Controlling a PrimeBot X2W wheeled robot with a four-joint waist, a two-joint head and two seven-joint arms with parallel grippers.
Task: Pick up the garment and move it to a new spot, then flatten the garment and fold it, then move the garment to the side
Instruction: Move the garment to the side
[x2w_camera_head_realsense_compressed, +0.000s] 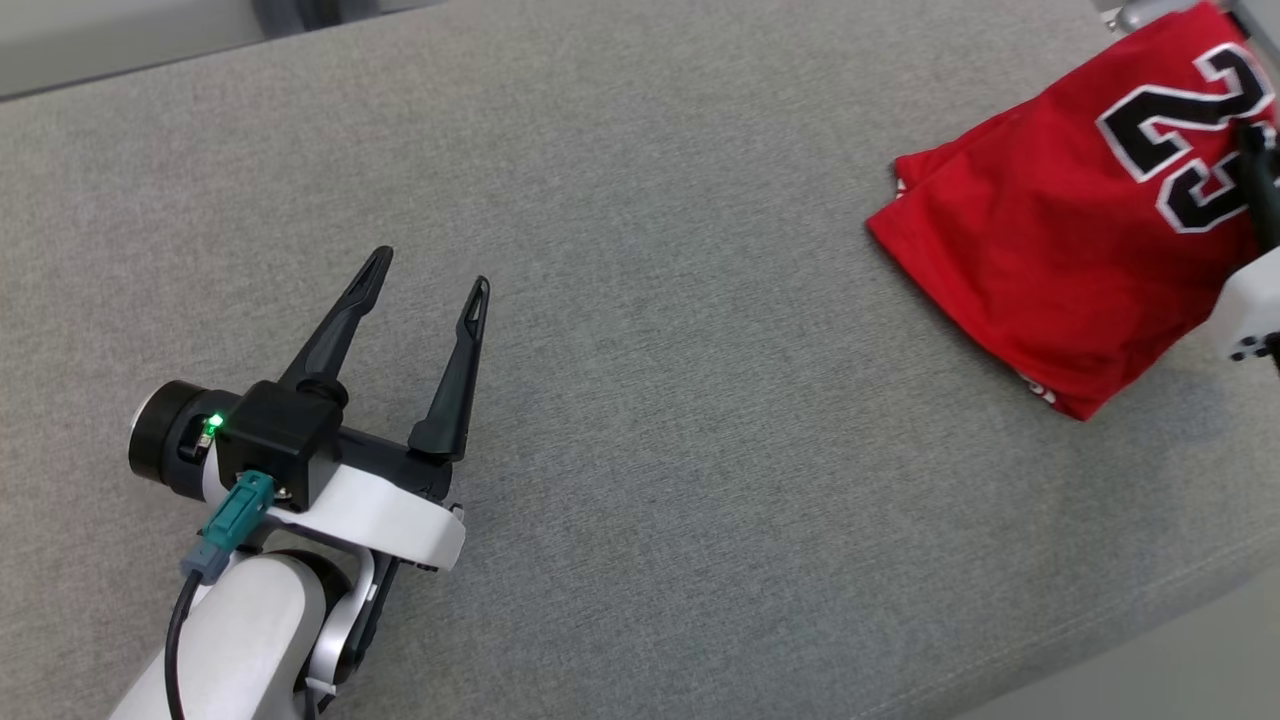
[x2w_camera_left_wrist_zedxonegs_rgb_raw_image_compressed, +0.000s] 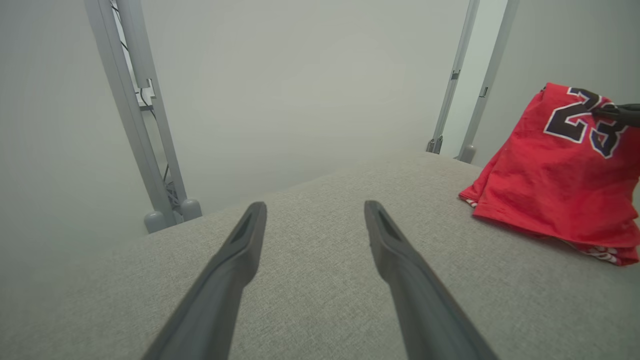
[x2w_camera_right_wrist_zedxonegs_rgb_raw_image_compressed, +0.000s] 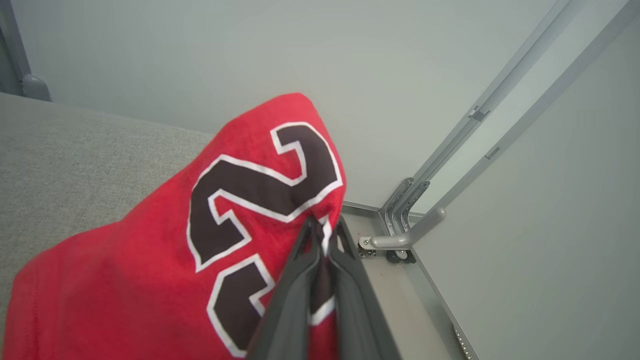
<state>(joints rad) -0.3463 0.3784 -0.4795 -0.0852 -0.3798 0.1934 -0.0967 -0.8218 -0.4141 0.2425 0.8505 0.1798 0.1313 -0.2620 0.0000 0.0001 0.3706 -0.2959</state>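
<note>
The grey table has a soft cloth top. Past the table's far edge stand thin grey metal poles in front of a pale wall. More poles and a bent metal bar sit on the floor just off the table's far right corner.

The garment is a red shirt with a big black 23 edged in white. It is at the far right corner of the table. Its low part lies on the table top, and its top part is lifted up off the table. The number side faces up. The shirt's long way runs from the lifted part at the table's right edge down toward the table's near side. One bunched corner points toward the middle of the table.

The right gripper has its two dark fingers pressed together, pinching the shirt right by the number.

The left gripper is over the near left part of the table, well apart from the shirt. Its fingers are spread wide and hold nothing.
</note>
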